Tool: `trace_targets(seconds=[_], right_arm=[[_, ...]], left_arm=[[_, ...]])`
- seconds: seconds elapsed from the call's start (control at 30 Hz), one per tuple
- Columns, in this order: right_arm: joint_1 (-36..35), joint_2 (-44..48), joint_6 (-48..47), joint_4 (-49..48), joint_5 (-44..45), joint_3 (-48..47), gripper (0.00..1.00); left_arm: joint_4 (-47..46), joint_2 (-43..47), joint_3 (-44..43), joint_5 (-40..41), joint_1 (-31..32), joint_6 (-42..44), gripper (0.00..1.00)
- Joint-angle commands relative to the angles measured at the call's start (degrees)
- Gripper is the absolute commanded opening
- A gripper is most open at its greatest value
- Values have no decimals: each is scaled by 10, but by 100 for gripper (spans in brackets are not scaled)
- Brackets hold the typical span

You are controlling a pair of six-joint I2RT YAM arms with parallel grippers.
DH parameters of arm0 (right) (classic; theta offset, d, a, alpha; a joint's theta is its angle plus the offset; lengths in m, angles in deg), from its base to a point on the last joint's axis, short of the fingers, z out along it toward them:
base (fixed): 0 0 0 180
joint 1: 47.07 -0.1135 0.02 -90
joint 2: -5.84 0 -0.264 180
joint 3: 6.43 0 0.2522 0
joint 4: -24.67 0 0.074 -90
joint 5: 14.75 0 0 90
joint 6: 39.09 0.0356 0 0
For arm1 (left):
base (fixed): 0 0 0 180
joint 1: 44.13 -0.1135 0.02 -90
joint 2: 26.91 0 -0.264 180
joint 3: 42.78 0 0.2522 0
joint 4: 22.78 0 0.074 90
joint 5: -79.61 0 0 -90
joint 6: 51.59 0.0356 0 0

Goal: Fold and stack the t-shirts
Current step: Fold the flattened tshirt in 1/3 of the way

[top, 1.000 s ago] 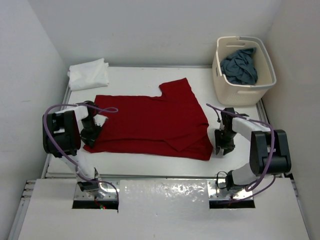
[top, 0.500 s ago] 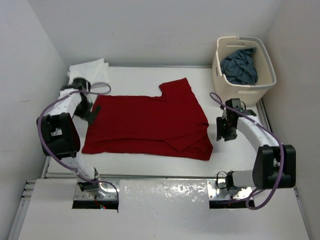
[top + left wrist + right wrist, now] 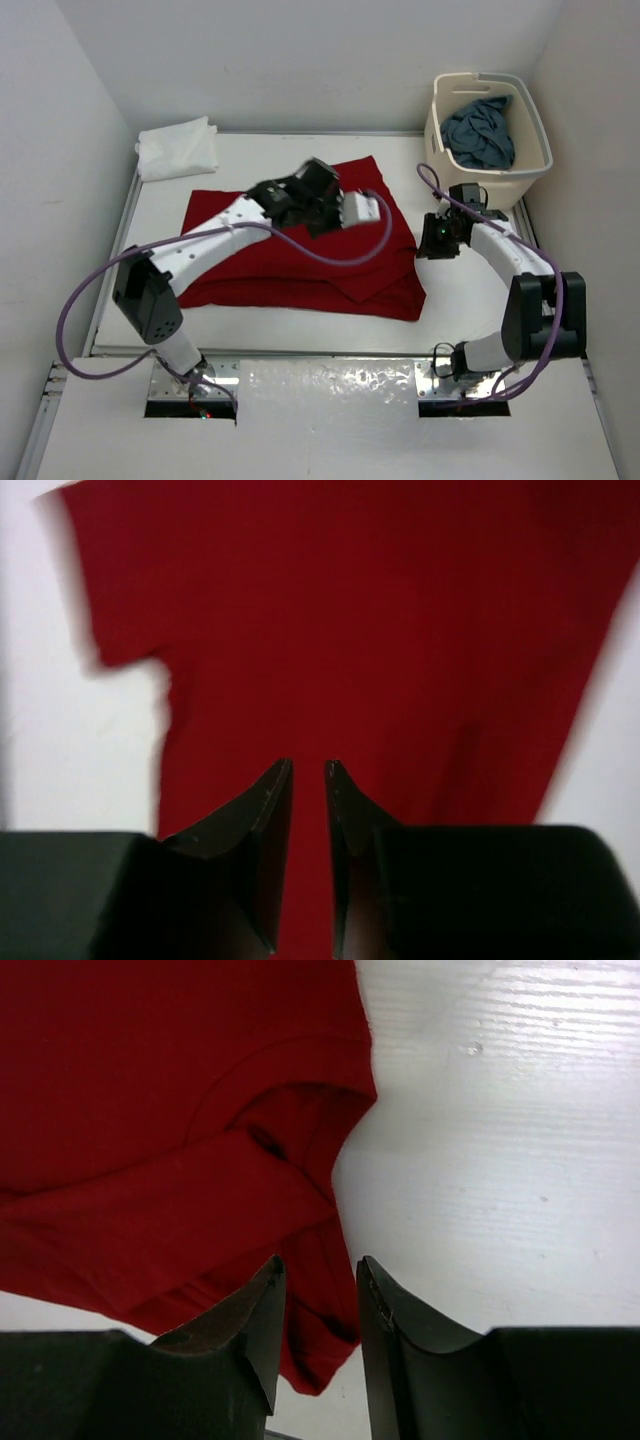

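Note:
The red t-shirt (image 3: pixel 270 262) lies spread flat on the white table, its right part folded over. My left gripper (image 3: pixel 345 212) reaches across and hovers above the shirt's far middle. In the left wrist view (image 3: pixel 308 770) its jaws stand a narrow gap apart with nothing between them, over red cloth (image 3: pixel 380 630). My right gripper (image 3: pixel 432 240) is open and empty at the shirt's right edge, just above the collar fold (image 3: pixel 290 1150). The folded white t-shirt (image 3: pixel 178 148) lies at the far left corner. The blue-grey t-shirt (image 3: pixel 480 135) is crumpled in the basket.
The cream laundry basket (image 3: pixel 485 186) stands at the far right corner, just behind my right arm. Grey walls close the table on the left, back and right. Bare white table (image 3: pixel 500 1110) shows to the right of the red shirt.
My left arm has swung from the shirt's left edge across to its far middle. My right gripper has moved a little farther along the shirt's right edge. The shirt lies as before.

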Motion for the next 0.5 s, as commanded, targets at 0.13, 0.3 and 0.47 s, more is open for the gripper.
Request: trace_targets(seconds=[0.13, 0.3, 0.47], right_arm=[[6, -22, 15, -47, -68, -4, 35], [7, -37, 43, -81, -112, 7, 34], [7, -32, 63, -112, -122, 29, 33]], left_arm=[[42, -43, 30, -112, 114, 85, 42], [-20, -92, 34, -142, 133, 71, 54], [-41, -131, 12, -164, 140, 76, 44]])
